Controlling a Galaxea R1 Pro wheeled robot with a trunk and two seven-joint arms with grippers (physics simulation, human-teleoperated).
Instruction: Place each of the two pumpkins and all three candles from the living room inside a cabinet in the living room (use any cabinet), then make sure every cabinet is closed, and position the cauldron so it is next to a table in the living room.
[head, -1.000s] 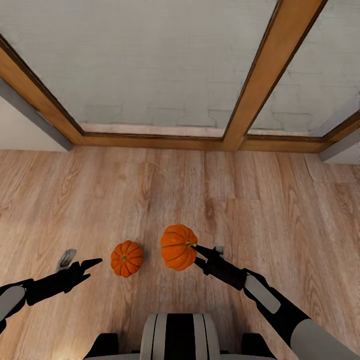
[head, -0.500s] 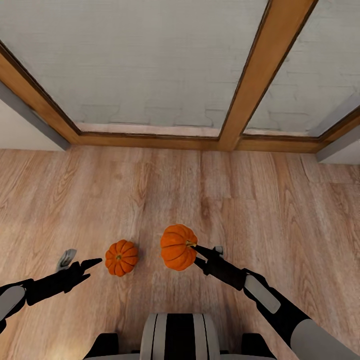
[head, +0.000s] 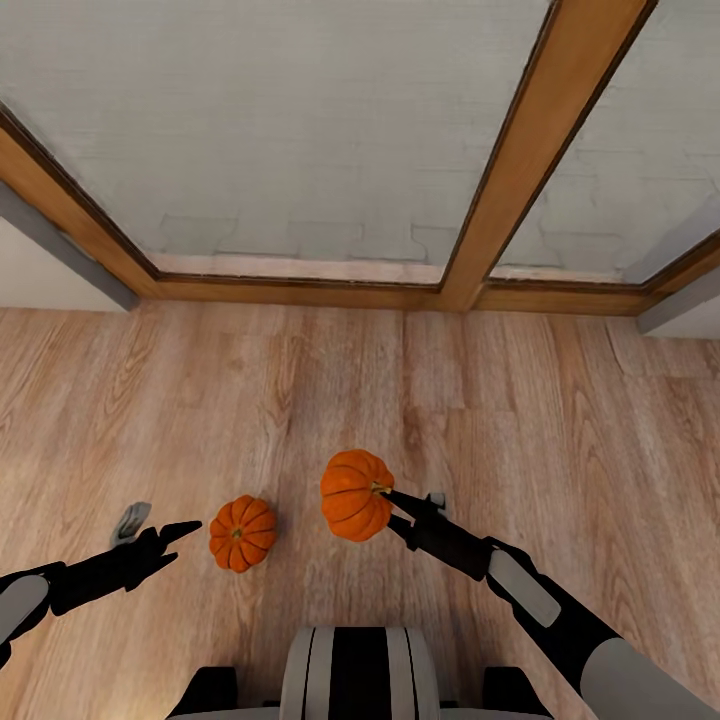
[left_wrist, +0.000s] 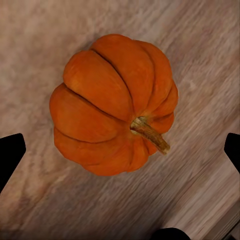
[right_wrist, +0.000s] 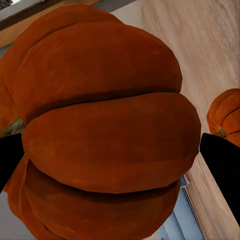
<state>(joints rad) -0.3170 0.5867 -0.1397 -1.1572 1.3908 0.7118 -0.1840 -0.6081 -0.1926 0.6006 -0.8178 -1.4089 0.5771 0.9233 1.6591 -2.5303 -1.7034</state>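
My right tool (head: 385, 492) grips one pumpkin (head: 355, 494) above the wood floor (head: 560, 420), fingers pressed against its ribbed sides, while my left tool (head: 185, 527) hangs spread wide just beside the second pumpkin (head: 241, 532), which sits on the floor. From the left wrist, that pumpkin (left_wrist: 112, 102) lies between the parted fingers, stem tilted sideways. The risk I see — the round shell rolling off if one finger touches first, or the held pumpkin slipping from its narrow pinch near the stem should I swing the arm. No cabinet in sight here — only a wood-framed window (head: 300, 130).
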